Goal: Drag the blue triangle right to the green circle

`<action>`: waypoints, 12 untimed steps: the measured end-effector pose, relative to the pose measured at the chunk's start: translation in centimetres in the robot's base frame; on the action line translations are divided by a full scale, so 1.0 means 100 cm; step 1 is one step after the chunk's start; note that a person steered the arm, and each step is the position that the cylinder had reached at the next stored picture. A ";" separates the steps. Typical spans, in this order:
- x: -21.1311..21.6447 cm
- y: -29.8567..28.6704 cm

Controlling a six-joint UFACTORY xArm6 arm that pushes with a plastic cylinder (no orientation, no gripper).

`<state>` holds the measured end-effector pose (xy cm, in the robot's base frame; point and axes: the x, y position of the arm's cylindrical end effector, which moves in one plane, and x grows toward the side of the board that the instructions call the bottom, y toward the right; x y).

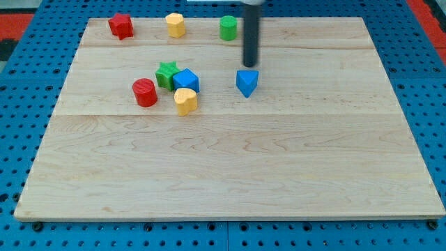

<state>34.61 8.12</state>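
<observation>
The blue triangle (247,82) lies on the wooden board near the middle, slightly toward the view's top. The green circle (228,28) stands at the view's top edge of the board, up and slightly left of the triangle. My tip (250,65) is at the end of the dark rod that comes down from the view's top. It sits just above the blue triangle, very close to its upper edge. I cannot tell whether it touches.
A red block (120,26) and a yellow block (175,24) stand along the top edge. A cluster lies left of centre: green star (166,73), blue cube (186,80), red cylinder (145,92), yellow block (185,101).
</observation>
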 end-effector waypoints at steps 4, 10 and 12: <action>0.040 -0.054; -0.081 -0.052; -0.103 -0.021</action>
<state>24.31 5.98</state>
